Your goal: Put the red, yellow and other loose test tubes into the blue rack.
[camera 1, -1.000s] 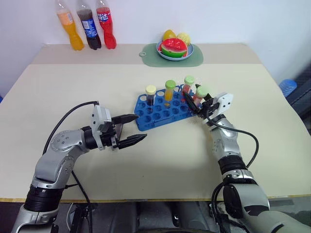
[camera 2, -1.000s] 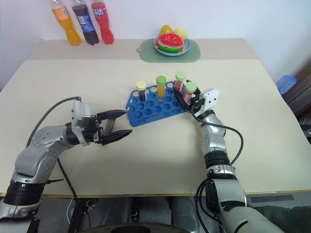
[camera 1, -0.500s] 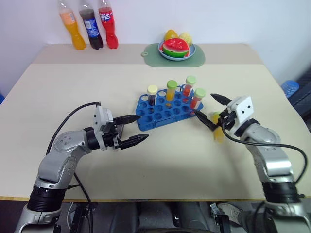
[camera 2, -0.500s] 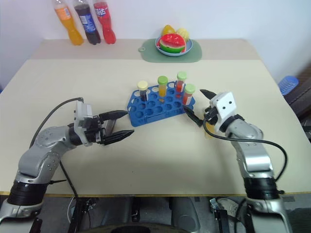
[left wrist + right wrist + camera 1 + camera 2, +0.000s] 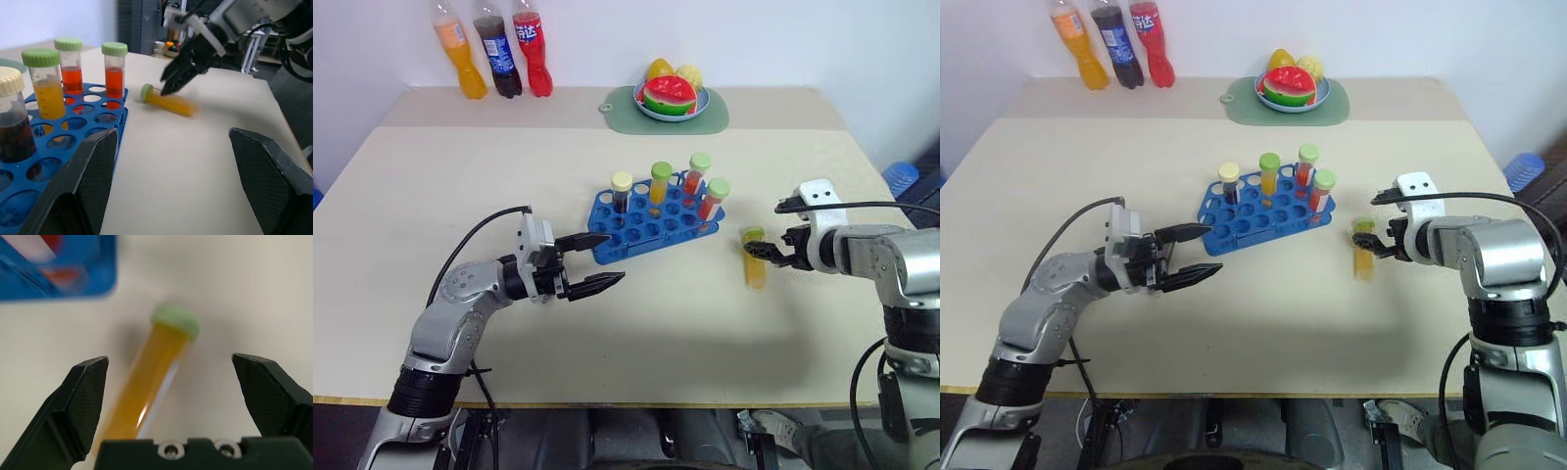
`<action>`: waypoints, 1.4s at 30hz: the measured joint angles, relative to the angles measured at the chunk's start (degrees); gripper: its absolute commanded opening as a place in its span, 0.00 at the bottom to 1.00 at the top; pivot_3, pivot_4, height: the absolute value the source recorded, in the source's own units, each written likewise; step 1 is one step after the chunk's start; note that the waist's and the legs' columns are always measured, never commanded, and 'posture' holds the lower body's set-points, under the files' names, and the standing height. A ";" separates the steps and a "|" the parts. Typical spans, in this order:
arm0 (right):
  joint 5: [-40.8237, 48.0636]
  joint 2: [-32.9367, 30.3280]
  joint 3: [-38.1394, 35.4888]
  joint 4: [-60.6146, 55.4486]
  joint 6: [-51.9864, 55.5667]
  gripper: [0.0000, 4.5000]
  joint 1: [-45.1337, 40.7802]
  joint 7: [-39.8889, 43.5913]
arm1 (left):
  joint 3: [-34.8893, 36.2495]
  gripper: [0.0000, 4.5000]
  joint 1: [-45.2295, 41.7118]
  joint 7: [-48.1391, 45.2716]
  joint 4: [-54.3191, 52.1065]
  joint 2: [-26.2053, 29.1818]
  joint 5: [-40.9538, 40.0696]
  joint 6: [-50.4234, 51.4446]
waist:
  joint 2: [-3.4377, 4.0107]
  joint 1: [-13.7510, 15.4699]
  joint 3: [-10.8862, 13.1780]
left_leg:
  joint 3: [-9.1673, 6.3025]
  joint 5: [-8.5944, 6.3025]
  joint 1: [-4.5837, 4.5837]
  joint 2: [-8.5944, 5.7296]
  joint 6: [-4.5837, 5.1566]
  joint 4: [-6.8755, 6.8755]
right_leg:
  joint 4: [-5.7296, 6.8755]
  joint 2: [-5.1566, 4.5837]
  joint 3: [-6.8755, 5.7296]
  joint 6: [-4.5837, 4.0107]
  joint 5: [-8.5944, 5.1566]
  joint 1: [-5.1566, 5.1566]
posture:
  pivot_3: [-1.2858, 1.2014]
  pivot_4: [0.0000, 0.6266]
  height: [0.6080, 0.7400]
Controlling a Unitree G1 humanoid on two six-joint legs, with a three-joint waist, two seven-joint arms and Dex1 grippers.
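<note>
1. Three soda bottles (image 5: 489, 49) and a fruit plate (image 5: 671, 98) on a green mat (image 5: 617, 108) sit far back on the table (image 5: 460, 176).
2. A yellow tube (image 5: 754, 259) with a green cap lies flat, right of the blue rack (image 5: 651, 225).
3. The rack holds four upright tubes (image 5: 656, 183).
4. The right gripper (image 5: 769, 252), jaws spread, hovers at the yellow tube's cap; the left gripper (image 5: 592, 262) is spread, empty.

A broad beige table (image 5: 460, 186) carries everything here. Near its middle sits the blue rack (image 5: 636, 230), and just off the rack's right end a yellow test tube (image 5: 755, 264) lies flat on the tabletop, green cap toward the far side. Along the far edge stand three soda bottles (image 5: 499, 54) in a row, orange, dark and red, and to their right a pale green mat (image 5: 715, 113) lies flat.
</note>
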 measured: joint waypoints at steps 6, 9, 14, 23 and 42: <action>-0.36 0.52 5.36 9.99 -0.39 0.69 -6.16 1.38 | 0.18 0.84 1.99 0.97 -1.01 -0.05 0.04 -0.01 | -0.03 -0.26 -0.02 | -0.02 0.00 0.01 0.02 0.00 0.00 | 0.02 0.04 0.00 0.10 0.06 -0.02 | 0.52 0.24 1.00; -1.47 0.39 6.94 12.98 -2.64 0.36 -7.46 1.97 | 0.22 0.84 2.73 1.41 -1.53 -0.03 0.04 0.00 | -0.04 -0.34 -0.02 | -0.02 0.00 0.02 0.03 0.00 0.00 | 0.02 0.05 0.00 0.09 0.05 -0.02 | 0.52 0.24 1.00; -2.24 -2.49 11.11 10.36 -9.10 0.26 -5.22 5.64 | 0.39 0.84 3.23 2.34 -2.53 0.08 0.02 0.01 | -0.04 -0.26 -0.02 | -0.02 0.00 0.02 0.04 0.00 0.00 | 0.02 0.07 0.00 0.15 0.08 -0.02 | 0.52 0.24 1.00; 9.13 -7.83 -2.32 -16.55 -25.59 0.26 15.46 21.36 | 0.59 0.84 2.98 2.13 -2.17 0.33 -0.01 0.04 | -0.05 -0.04 -0.01 | -0.13 0.00 -0.11 0.05 0.00 0.00 | -0.12 0.10 -0.09 0.25 0.09 -0.03 | 0.52 0.24 1.00; -4.34 30.98 3.47 9.77 -86.01 0.26 8.68 8.90 | 1.33 0.84 2.15 -0.40 2.57 2.71 0.07 0.08 | -0.06 -0.07 0.02 | -0.06 0.01 0.05 0.11 -0.02 0.01 | 0.13 0.14 -0.06 0.22 0.09 0.01 | 0.52 0.24 1.00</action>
